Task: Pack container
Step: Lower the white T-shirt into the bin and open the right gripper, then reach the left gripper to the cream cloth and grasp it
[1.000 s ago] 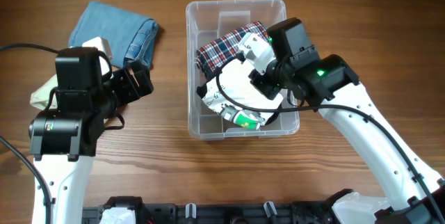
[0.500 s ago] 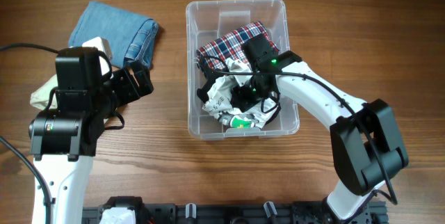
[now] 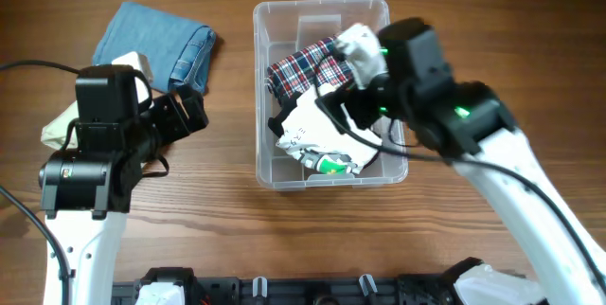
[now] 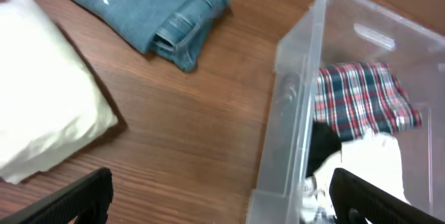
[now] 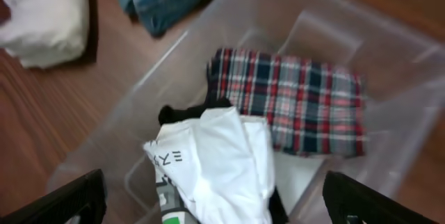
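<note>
I've got the wood worktop (image 3: 227, 239) under both arms. Container (image 3: 322, 6) sits right below my R claw (image 5: 215, 204) and fwd-right of L claw (image 4: 226, 200). Folded jeans (image 4: 146, 1) lie fwd-left of L claw, white folded cloth (image 4: 42, 113) to its left, both outside the container. Inside, plaid cloth (image 5: 292, 106) is just fwd of R claw and a crumpled white printed top (image 5: 219, 158) is directly under it. Both claws spread wide, gripping nothing.

I see a brown wooden desk (image 3: 218, 229), its grain running left to right in the overhead view, under soft, even light.
</note>
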Controlling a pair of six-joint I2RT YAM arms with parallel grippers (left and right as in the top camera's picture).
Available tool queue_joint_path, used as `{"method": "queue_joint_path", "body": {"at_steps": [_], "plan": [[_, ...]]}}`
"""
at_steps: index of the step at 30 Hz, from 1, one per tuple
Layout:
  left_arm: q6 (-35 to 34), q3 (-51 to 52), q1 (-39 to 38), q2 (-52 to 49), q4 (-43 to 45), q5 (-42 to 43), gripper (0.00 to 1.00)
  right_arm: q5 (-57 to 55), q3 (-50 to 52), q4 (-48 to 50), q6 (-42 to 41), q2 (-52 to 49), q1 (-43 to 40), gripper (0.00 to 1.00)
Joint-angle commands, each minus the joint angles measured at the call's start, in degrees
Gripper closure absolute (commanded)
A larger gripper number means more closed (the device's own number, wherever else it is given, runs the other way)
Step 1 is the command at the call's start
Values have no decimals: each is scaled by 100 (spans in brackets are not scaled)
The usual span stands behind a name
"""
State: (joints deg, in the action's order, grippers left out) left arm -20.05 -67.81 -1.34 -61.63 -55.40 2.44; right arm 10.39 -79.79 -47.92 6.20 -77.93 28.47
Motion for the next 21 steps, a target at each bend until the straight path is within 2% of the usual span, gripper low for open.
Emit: {"method": "queue_joint_path", "body": {"at_steps": [1,3,11,13,17,19,21], "plan": [[-293,-127,708,-264,354,-61,0,-208,42,-297,-35,-120,-144,0],[-407,-127,1493,-741,431,251,0,-210,61,-411,-31,-236,-151,0],[-748,-125,3888,-2496,-63,256,0,-210,63,-535,-35,-363,-151,0],[-734,-120,4262,-2782,-11,295,0,-210,63,-570,-35,-363,-151,0],[-173,-107,4441,-3429,361,778,0,-208,63,-560,-37,-389,-151,0],[424,-98,4413,-3797,730,1377,0,-208,63,-579,-42,-400,-151,0],[695,-98,4411,-4050,901,1685,0,-208,63,-579,-37,-404,-151,0]]}}
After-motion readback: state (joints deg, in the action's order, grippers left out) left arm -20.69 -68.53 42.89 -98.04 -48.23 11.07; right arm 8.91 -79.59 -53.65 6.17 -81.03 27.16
